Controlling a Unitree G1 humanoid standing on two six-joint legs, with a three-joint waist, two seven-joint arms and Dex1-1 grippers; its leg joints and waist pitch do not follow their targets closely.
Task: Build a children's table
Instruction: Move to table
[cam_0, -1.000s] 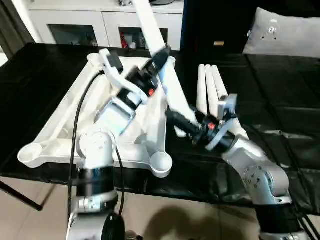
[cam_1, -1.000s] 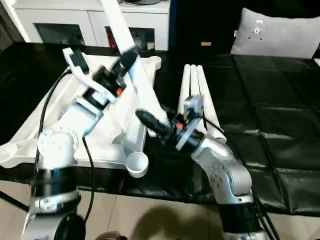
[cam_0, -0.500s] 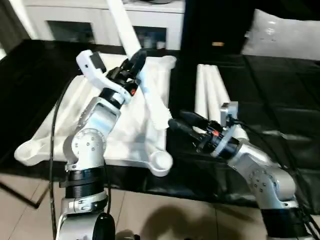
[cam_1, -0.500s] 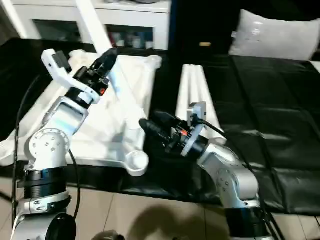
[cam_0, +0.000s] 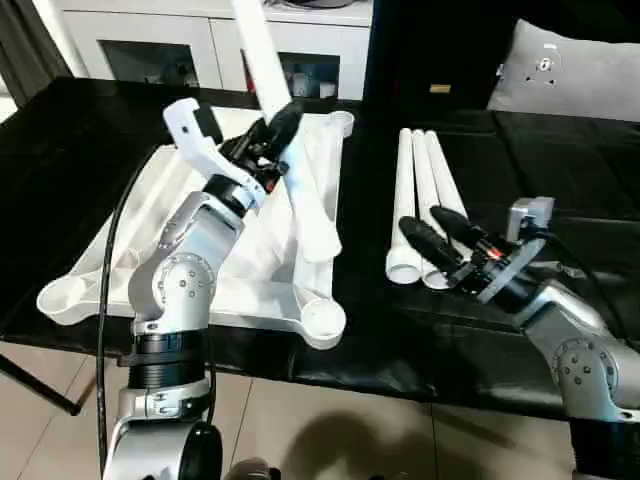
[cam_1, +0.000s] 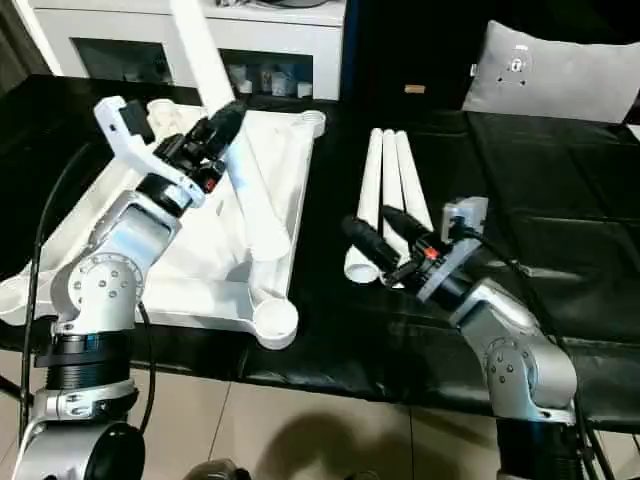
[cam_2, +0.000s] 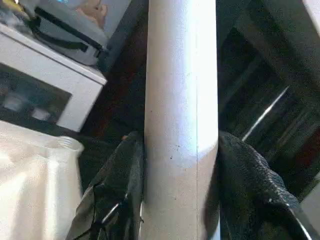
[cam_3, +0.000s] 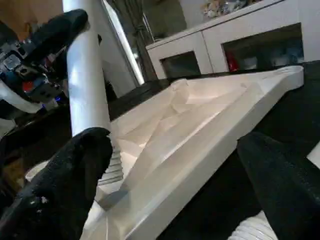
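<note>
White leg (cam_0: 290, 150) pinched by left gripper (cam_0: 270, 135), tilted over upturned tabletop (cam_0: 130, 250). Right gripper (cam_0: 440, 235) spread beside three legs (cam_0: 420, 190) laid on black table (cam_0: 560, 180).

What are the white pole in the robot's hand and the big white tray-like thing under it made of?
Both look like moulded plastic. The leg held by the left gripper is smooth with a soft sheen and a faint seam line. The table top, lying underside up, shows thin moulded ribs and round corner sockets, matte white. Painted wood seems unlikely, though I cannot rule it out.
</note>
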